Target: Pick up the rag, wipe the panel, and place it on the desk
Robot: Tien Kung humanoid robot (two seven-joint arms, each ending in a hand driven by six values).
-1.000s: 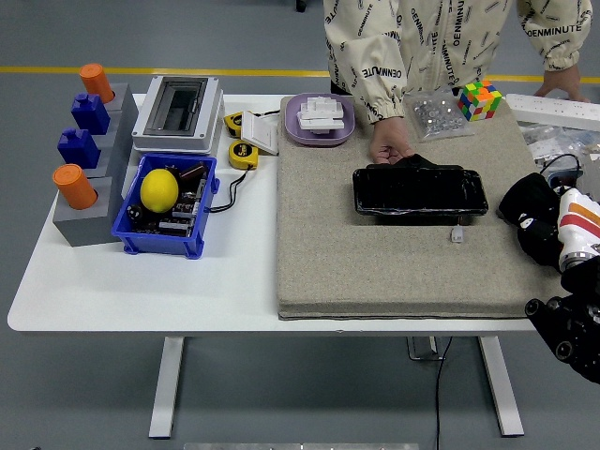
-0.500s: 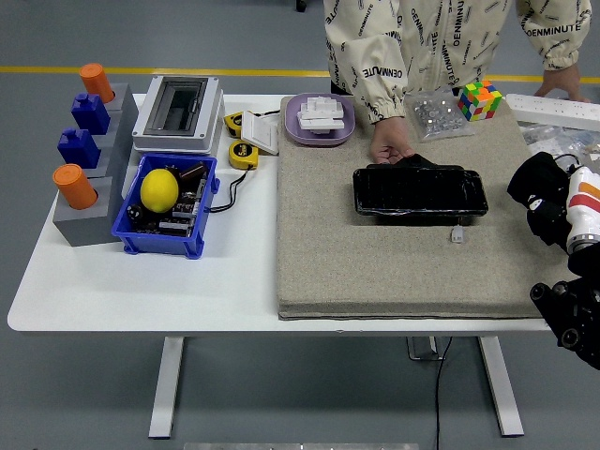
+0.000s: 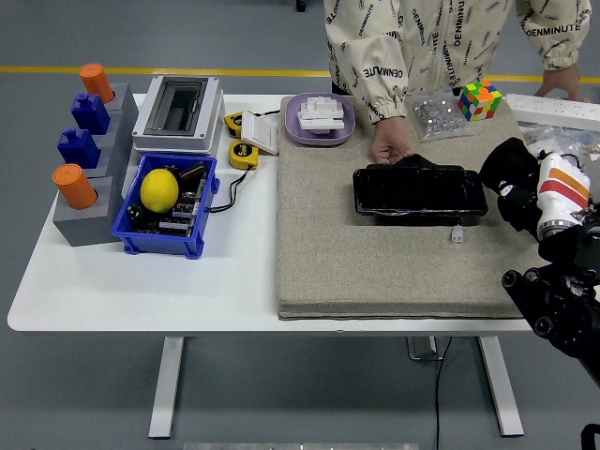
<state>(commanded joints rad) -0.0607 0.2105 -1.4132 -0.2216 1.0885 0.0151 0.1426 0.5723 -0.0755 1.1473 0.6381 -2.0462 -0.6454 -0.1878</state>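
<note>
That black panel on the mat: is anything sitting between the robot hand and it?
Nothing visible does. The right robot hand hangs just beside the right end of the black panel, with only bare mat between. A person's hand rests at the panel's far left corner.

- The panel lies on the mat, with a person's hand just behind it.
- A bowl sits on the mat's back left corner.
- A bin stands left of the mat.
- The right hand is right of the panel.

lemon in blue bin; rubik's cube far rt; purple tray w/ white parts.
</note>
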